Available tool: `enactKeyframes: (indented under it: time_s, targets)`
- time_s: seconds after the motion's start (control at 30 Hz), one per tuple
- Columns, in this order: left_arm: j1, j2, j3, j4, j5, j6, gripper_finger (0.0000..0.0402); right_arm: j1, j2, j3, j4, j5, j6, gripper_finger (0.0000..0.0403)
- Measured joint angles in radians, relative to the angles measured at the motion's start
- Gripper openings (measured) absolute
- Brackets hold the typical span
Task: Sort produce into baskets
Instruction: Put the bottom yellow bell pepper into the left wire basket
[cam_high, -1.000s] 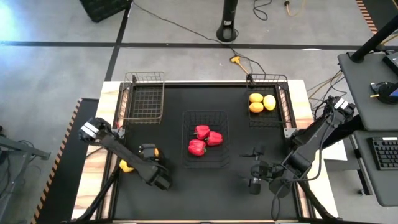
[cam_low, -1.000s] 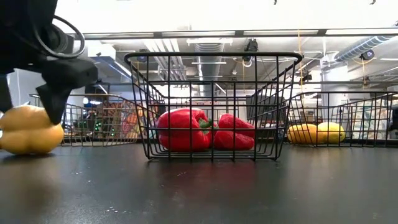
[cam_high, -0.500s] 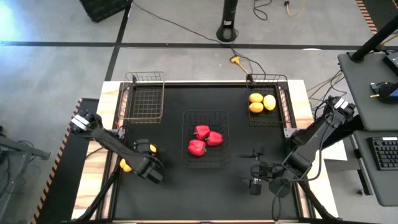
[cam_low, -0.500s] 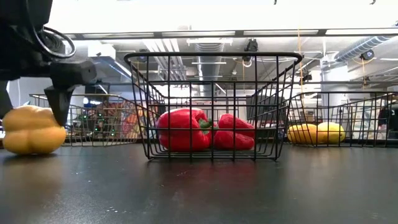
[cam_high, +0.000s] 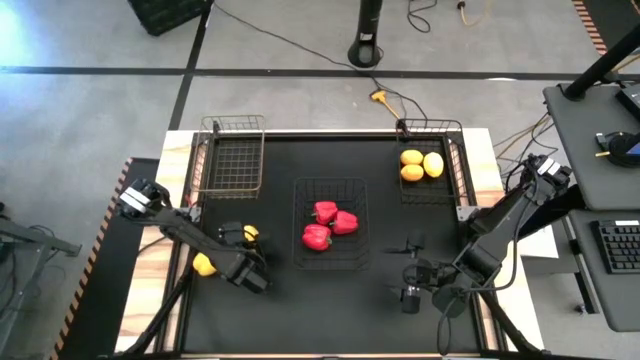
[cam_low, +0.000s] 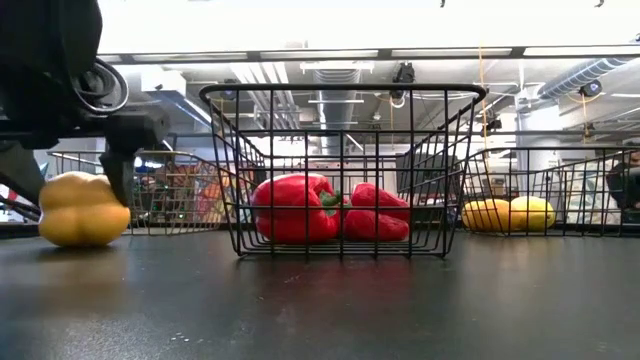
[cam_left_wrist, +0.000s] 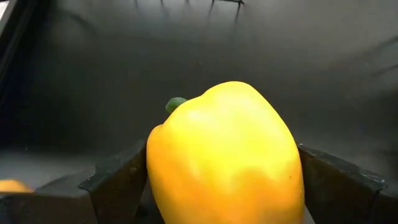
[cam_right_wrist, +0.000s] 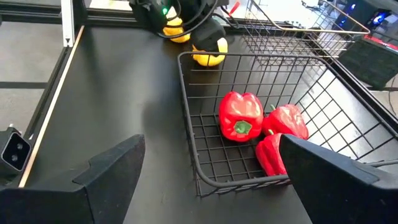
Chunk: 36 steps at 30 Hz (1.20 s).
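Left arm reaches in low from the table's left edge, forearm angled toward the middle. Left end effector (cam_high: 245, 238) sits down at the black table (cam_high: 330, 310) surface, fingers (cam_left_wrist: 115, 183) spread wide on either side of a glossy yellow bell pepper (cam_left_wrist: 227, 155). Pepper lies between the fingers with its green stem pointing away from the wrist; whether the fingers actually press its sides, cannot tell. Low view shows the pepper resting on the table with the dark end effector straddling it.

Second yellow bell pepper (cam_high: 203, 265) lies just behind that end effector, near the left table edge, partly under the arm.

Dark wire-mesh basket in the middle (cam_high: 331, 185) is to the right of the left end effector, close by. It holds three glossy red bell peppers (cam_high: 327, 225) bunched together. Copper-toned wire basket (cam_high: 229, 125) stands ahead of the left end effector, toward the far edge. Dark wire basket at far right (cam_high: 432, 126) holds three orange-yellow rounded fruits (cam_high: 420, 164), well apart from both end effectors.

Right arm waits, folded at the right table edge, its right end effector (cam_high: 409, 268) near the front right, fingers apart and holding nothing. The middle basket lies ahead of it.
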<state>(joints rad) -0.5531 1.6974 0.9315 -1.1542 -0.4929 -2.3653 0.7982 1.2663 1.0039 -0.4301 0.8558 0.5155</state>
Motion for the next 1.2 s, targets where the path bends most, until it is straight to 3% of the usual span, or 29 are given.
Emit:
enactKeyframes:
  time_s: [0.53, 0.97, 1.2]
  targets:
    - [0.011, 0.002, -0.017, 0.024, -0.004, 0.009, 0.0351, 0.0, 0.0, 0.0, 0.0, -0.001, 0.0, 0.0364]
    - [0.064, 0.004, -0.02, 0.078, 0.022, 0.103, 0.0365, 0.0, 0.0, 0.0, 0.002, -0.003, 0.0, 0.0364]
    - [0.085, 0.004, -0.044, 0.065, 0.001, 0.11, 0.0344, 0.0, 0.0, 0.0, 0.001, -0.003, 0.0, 0.0364]
